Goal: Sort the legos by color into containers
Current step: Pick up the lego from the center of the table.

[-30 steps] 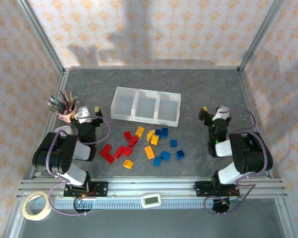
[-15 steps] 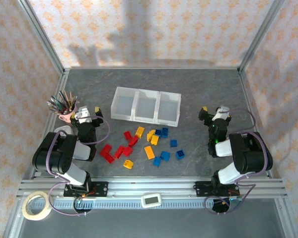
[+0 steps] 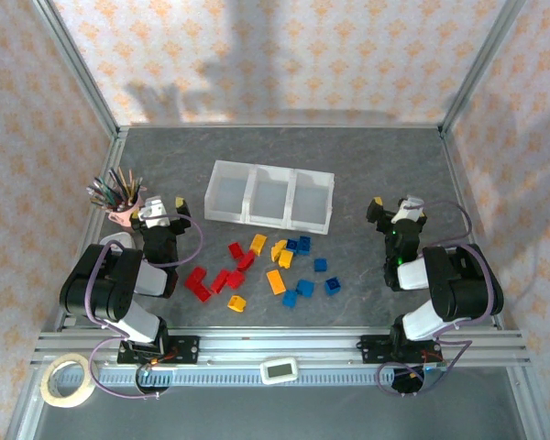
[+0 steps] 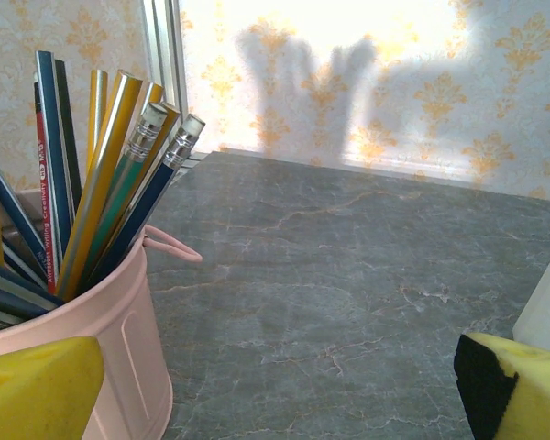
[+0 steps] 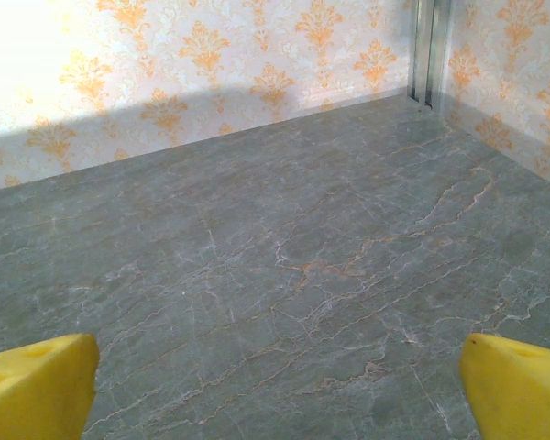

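Note:
The legos lie loose on the grey table in front of the tray: red ones [image 3: 213, 280] at the left, yellow-orange ones [image 3: 275, 280] in the middle, blue ones [image 3: 305, 288] at the right. The containers [image 3: 312, 220] are three joined translucent white compartments behind them, all bare inside. My left gripper [image 3: 159, 213] rests left of the bricks, beside the pencil cup. It is open [image 4: 280, 403], its yellow fingers [image 4: 37, 390] wide apart over bare table. My right gripper [image 3: 396, 211] sits right of the bricks, open [image 5: 280, 390] with nothing between its fingers [image 5: 518, 380].
A pink cup of pencils [image 3: 119, 197] stands close to the left gripper's left side [image 4: 92, 348]. A corner of the tray [image 4: 545, 307] shows at the left wrist view's right edge. A tape roll [image 3: 67, 380] and a small white device [image 3: 279, 369] lie on the near rail.

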You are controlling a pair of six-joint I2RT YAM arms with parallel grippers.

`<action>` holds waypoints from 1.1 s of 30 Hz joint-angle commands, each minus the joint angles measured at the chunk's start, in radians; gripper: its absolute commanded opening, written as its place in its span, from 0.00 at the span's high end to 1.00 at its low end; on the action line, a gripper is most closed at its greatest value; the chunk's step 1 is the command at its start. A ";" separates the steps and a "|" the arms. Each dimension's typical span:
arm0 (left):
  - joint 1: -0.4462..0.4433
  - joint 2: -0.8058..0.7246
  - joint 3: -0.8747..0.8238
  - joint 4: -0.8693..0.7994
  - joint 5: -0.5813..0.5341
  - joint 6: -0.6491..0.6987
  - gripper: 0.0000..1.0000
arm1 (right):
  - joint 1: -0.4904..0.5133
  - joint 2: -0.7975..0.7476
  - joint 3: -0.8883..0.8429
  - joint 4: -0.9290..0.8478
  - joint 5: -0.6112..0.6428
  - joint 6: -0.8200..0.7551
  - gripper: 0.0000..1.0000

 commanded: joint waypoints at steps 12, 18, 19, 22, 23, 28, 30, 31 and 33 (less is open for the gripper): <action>0.010 -0.251 -0.020 -0.131 0.032 -0.015 0.00 | -0.007 -0.220 0.042 -0.205 0.026 0.021 0.00; 0.010 -0.478 -0.001 -0.324 0.032 -0.086 0.00 | -0.008 -0.415 0.085 -0.394 0.017 0.114 0.00; 0.010 -0.518 0.012 -0.377 0.040 -0.101 0.00 | -0.007 -0.441 0.090 -0.423 0.010 0.145 0.00; 0.011 -0.614 0.041 -0.502 0.049 -0.219 0.00 | -0.007 -0.507 0.151 -0.627 0.037 0.335 0.00; 0.012 -0.637 0.057 -0.557 0.050 -0.265 0.00 | -0.007 -0.513 0.177 -0.708 0.051 0.382 0.00; 0.011 -0.718 0.049 -0.660 0.016 -0.430 0.00 | -0.007 -0.528 0.192 -0.825 -0.053 0.440 0.00; 0.012 -0.734 0.090 -0.783 0.031 -0.496 0.00 | -0.007 -0.530 0.207 -0.869 -0.083 0.447 0.00; 0.011 -0.733 0.112 -0.833 0.050 -0.508 0.00 | -0.007 -0.524 0.220 -0.890 -0.108 0.443 0.00; 0.011 -0.727 0.161 -0.955 0.107 -0.546 0.00 | -0.005 -0.493 0.261 -0.951 -0.179 0.432 0.00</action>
